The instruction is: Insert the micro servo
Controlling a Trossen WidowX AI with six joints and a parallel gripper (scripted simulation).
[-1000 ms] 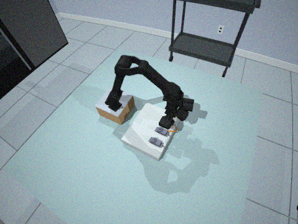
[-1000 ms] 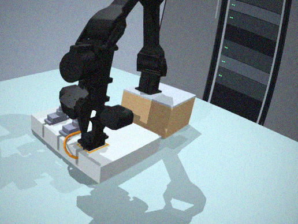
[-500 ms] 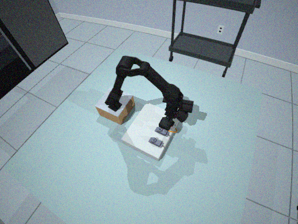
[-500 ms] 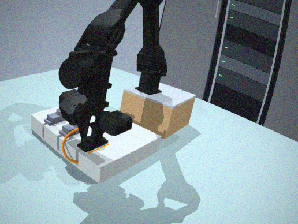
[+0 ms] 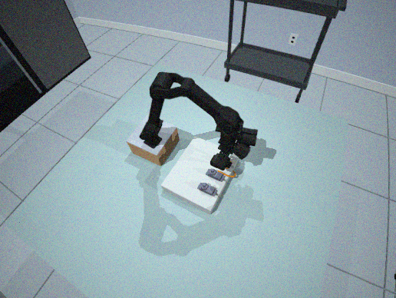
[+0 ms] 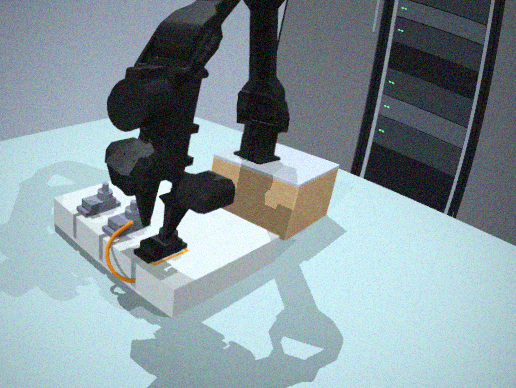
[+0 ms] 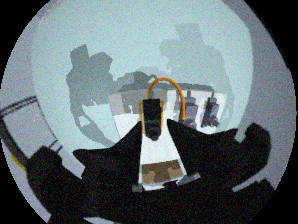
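Note:
The black micro servo sits low in the pocket at the white deck's near corner, inside the orange outline. Its shaft side faces up and it looks level; whether both ears lie fully flat cannot be told. Its orange cable leaves at the side notch, arcs outside the deck and rises towards the neighbouring grey servo. My gripper is open, its fingertips apart just above the servo's body, one on each side. In the top view the arm hides the servo.
Two grey servos stand in the deck's other pockets, the nearer one close beside a finger. The arm's cardboard-coloured base box stands behind the deck. A dark cart and cabinets stand farther off.

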